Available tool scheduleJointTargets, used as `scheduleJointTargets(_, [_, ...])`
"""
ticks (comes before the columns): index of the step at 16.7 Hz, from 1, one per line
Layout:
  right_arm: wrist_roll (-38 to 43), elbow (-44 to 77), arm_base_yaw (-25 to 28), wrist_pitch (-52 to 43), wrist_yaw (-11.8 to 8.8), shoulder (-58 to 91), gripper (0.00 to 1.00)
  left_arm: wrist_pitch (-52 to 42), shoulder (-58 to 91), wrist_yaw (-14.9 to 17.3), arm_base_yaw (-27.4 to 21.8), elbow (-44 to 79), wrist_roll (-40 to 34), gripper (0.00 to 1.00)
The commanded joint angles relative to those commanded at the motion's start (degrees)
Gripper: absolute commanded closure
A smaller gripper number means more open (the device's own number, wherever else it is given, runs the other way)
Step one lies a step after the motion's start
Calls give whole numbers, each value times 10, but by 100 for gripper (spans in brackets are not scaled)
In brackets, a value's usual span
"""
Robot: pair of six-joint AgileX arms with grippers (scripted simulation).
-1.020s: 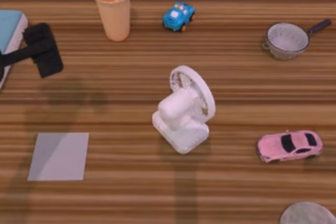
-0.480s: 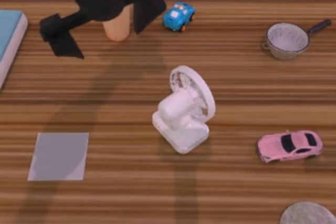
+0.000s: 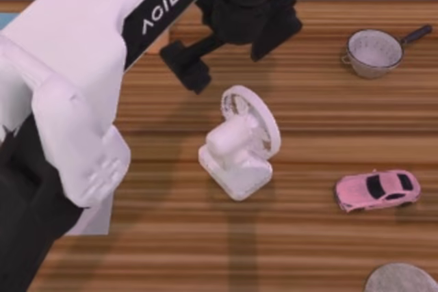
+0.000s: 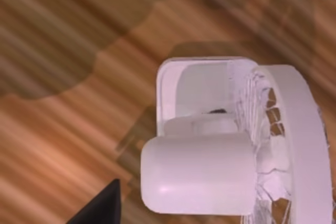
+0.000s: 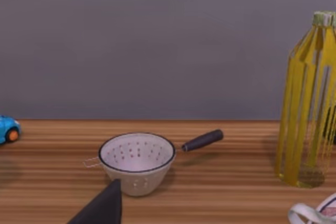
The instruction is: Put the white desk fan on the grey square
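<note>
Pale-grey, the grey square (image 3: 96, 222) peeks out at the lower left of the top view, mostly hidden under the left arm. The white desk fan (image 3: 241, 143) stands at centre frame on the table (image 3: 321, 237). Just above it, the left gripper (image 3: 233, 49) hovers with fingers spread apart, not touching the fan. The right gripper is out of the top view.

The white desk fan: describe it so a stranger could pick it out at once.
On the wooden table, look near the middle, just below the left gripper in the top view. There stands the white desk fan: round wire-grille head, bulky motor housing, square base. It is all white and larger than the pink toy car to its right.
</note>
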Motion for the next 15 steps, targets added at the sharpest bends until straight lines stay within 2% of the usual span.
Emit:
scheduleJointTargets(5, [0,0,0,0,0,0,0,-43,78,-4,-29,117,-52,0])
scheduleJointTargets(10, [0,0,0,0,0,0,0,-45,83,-4,-31,123,-54,0])
scheduleJointTargets(11, [0,0,0,0,0,0,0,-39,99,-4,-29,155,-54,0])
scheduleJointTargets(15, [0,0,0,0,0,0,0,-31,97,-4,-28,126,-52,0])
